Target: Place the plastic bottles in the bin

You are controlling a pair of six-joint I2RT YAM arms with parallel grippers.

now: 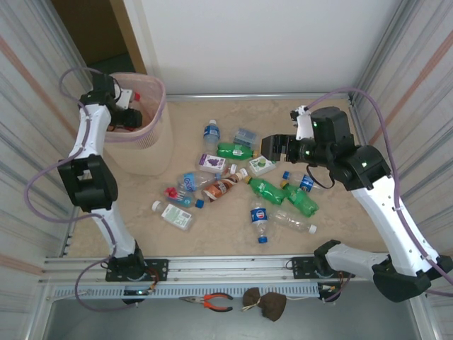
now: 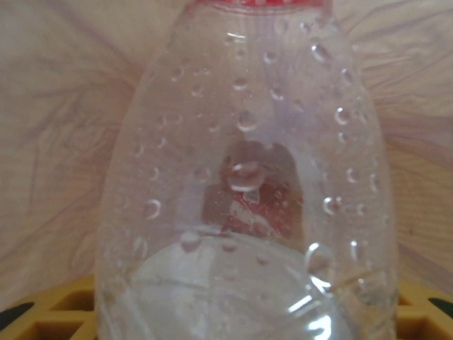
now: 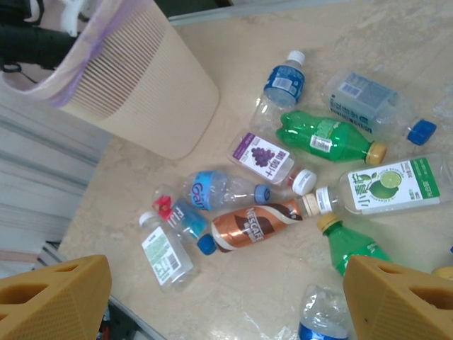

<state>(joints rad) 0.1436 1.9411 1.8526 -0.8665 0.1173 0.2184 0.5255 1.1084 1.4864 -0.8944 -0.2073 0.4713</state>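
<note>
Top external view: the left tool (image 1: pixel 129 115) hangs over the mouth of the pink bin (image 1: pixel 150 152), which stands on the table (image 1: pixel 212 237) at ten o'clock. The right tool (image 1: pixel 273 149), jaws spread wide, hovers at the two o'clock edge of the plastic bottles (image 1: pixel 221 188) scattered across the table's centre. Left wrist view: the left tool is letting go of a clear bottle (image 2: pixel 248 177) with a red cap and droplets on its wall, seen against the bin's pale liner. Right wrist view: a green bottle (image 3: pixel 325 134) lies at one o'clock and a brown bottle (image 3: pixel 251 225) near centre.
</note>
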